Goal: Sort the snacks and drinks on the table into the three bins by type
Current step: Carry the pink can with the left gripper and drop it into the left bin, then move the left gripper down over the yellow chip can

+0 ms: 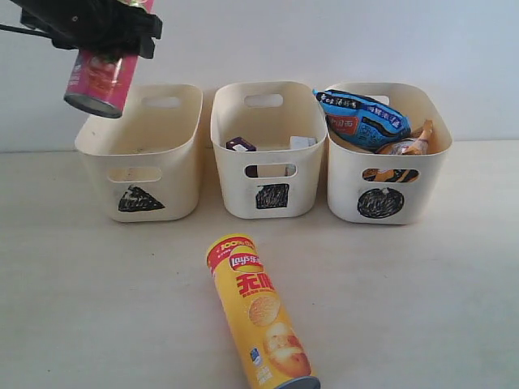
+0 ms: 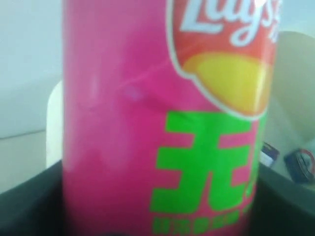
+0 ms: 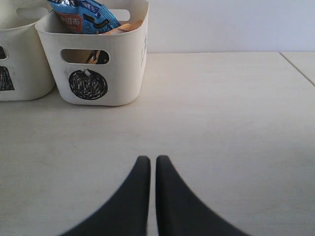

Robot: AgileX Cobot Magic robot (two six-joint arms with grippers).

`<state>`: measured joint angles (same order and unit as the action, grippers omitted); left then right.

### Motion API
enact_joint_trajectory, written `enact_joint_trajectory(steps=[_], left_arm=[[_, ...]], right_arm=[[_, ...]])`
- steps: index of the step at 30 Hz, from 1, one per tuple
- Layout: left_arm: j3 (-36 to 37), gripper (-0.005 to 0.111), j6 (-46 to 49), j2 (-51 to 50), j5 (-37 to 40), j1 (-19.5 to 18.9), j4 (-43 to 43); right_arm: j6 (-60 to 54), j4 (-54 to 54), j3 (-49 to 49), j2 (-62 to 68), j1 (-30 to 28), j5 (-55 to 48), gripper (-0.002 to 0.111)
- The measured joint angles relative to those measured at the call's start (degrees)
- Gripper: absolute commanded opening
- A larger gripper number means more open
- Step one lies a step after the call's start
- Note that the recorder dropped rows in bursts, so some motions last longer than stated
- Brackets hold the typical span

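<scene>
- Pink tube (image 1: 100, 77) is up in the air, tilted, its lower end hanging over the outer left end of the triangle bin (image 1: 174, 134), and we have it in the left gripper (image 1: 109, 40)
- Up close, the left wrist view shows the pink tube (image 2: 147, 123) filling the picture, with the black jaws clamped on either side of the barrel
- We'd call it light and stiff, a glossy card barrel that could slide in the grip, so the hold belongs around the middle, firm but not crushing
- Yellow tube (image 1: 259, 316) lies on its side on the table (image 1: 422, 284), out in front of the square bin (image 1: 231, 182)
- It's round, so it looks ready to roll; we'd pinch it across the barrel near mid-length, not at the ends
- Right gripper (image 3: 153, 164) sits low over the table with its jaws pressed together and nothing in them, the circle bin (image 3: 128, 59) ahead of it
- Blue bag (image 1: 365, 117) and orange bag (image 1: 413, 144) poke out of the circle bin, and two small cartons (image 1: 241, 145) sit in the square bin
- Our call: both tubes go in the triangle bin, and neither is in it yet
</scene>
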<state>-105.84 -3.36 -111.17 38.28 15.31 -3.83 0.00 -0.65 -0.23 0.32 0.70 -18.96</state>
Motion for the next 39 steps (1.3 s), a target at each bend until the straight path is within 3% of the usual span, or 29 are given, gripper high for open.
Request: enact_joint_trajectory(steps=[6,10,14,17,19,21,26,29,32,35,36,37,39], left_arm=[[-12.2,0.004,-2.6,-13.7,-0.8,-1.1,0.0],[-14.7,0.006,-4.0,-18.5,-1.8,-2.1,0.0],[-15.0,0.037,-4.1,-21.1,-3.0,-2.7,0.0],[-15.0,0.075,-4.2,-22.0,-3.1,-3.2,0.0],[-15.0,0.088,-4.3,-22.2,-3.3,-3.3,0.0],[-15.1,0.092,-5.1,-22.2,-4.1,-3.3,0.0],[-15.1,0.089,-6.2,-22.2,-4.4,-3.3,0.0],[-15.1,0.082,-6.3,-22.0,-4.0,-3.3,0.0],[-15.1,0.062,-5.5,-20.7,-2.0,-3.3,0.0],[-15.1,0.029,-2.9,-18.3,1.7,-3.3,0.0],[-15.1,0.012,-2.0,-17.5,3.1,-3.3,0.0],[-15.1,0.004,-0.5,-16.2,5.5,-3.3,0.0],[-15.1,0.004,1.4,-14.5,9.3,-3.3,0.0]], right_arm=[[0.0,0.0,0.0,0.0,0.0,0.0,0.001],[0.0,0.0,0.0,0.0,0.0,0.0,0.001],[0.0,0.0,0.0,0.0,0.0,0.0,0.001],[0.0,0.0,0.0,0.0,0.0,0.0,0.001],[0.0,0.0,0.0,0.0,0.0,0.0,0.001],[0.0,0.0,0.0,0.0,0.0,0.0,0.001],[0.0,0.0,0.0,0.0,0.0,0.0,0.001],[0.0,0.0,0.0,0.0,0.0,0.0,0.001],[0.0,0.0,0.0,0.0,0.0,0.0,0.001],[0.0,0.0,0.0,0.0,0.0,0.0,0.001],[0.0,0.0,0.0,0.0,0.0,0.0,0.001],[0.0,0.0,0.0,0.0,0.0,0.0,0.001],[0.0,0.0,0.0,0.0,0.0,0.0,0.001]])
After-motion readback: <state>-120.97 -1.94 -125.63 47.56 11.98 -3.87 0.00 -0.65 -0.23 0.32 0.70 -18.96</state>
